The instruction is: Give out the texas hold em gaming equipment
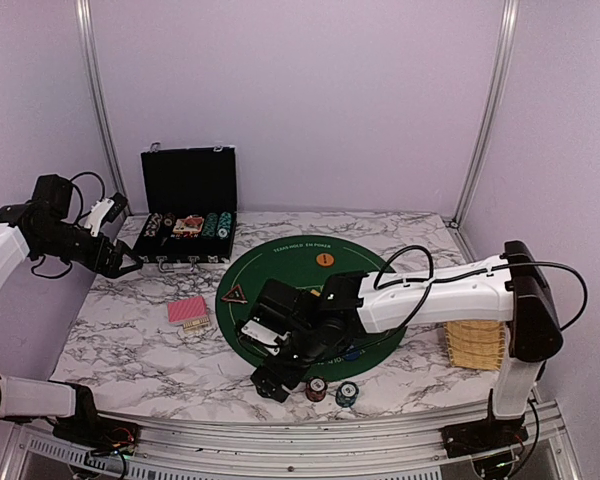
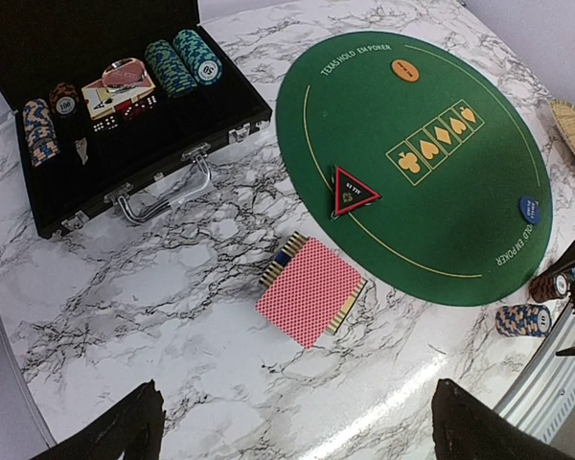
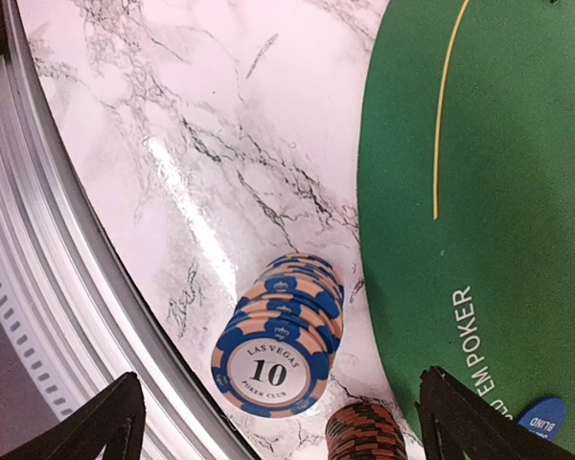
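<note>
Fig.: the green mat [image 2: 364, 125] lies beyond the R gripper [image 3: 280, 376]. The black case [image 1: 188, 185] sits just by the L gripper [image 1: 120, 262], w/ cards [image 1: 188, 311] betw. the two arms. R fingers are spread wide, pinching nothing. The blue chip stack [image 3: 273, 359] stands directly betw. them, untouched and leaning, red-brown stack [image 3: 364, 436] just beside. L fingers also spread, empty, well apart from the chips; R arm is nearer.

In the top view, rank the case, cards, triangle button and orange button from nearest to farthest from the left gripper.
1. Case, right beside the left gripper.
2. Cards, left of the mat.
3. Triangle button, at the mat's left edge.
4. Orange button, on the mat's far side.
</note>
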Available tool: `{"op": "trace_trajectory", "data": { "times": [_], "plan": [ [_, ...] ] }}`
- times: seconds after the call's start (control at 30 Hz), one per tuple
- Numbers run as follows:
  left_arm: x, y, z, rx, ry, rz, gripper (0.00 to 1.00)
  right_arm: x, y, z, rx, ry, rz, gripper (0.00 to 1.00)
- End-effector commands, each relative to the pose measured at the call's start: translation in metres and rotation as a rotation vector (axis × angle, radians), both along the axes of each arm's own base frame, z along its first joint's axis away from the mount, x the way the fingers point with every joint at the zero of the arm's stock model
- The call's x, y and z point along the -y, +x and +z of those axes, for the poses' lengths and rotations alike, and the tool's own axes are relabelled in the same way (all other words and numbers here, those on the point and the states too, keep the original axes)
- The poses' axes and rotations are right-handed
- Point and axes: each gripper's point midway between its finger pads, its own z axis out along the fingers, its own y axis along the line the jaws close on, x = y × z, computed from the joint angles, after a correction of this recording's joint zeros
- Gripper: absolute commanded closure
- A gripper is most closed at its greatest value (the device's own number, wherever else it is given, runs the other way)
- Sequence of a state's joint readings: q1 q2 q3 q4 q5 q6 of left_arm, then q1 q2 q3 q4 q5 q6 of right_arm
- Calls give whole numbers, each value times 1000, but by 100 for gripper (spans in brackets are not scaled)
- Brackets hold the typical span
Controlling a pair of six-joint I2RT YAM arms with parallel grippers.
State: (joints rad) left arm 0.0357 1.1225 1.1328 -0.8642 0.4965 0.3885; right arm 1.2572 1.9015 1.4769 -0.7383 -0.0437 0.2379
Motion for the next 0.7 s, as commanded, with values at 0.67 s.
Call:
{"op": "trace_trajectory", "data": {
  "times": [0.67],
  "plan": [
    [2, -3, 17, 28, 8, -10, 1, -25, 7, -13, 23, -19, 49, 15]
  ]
}}
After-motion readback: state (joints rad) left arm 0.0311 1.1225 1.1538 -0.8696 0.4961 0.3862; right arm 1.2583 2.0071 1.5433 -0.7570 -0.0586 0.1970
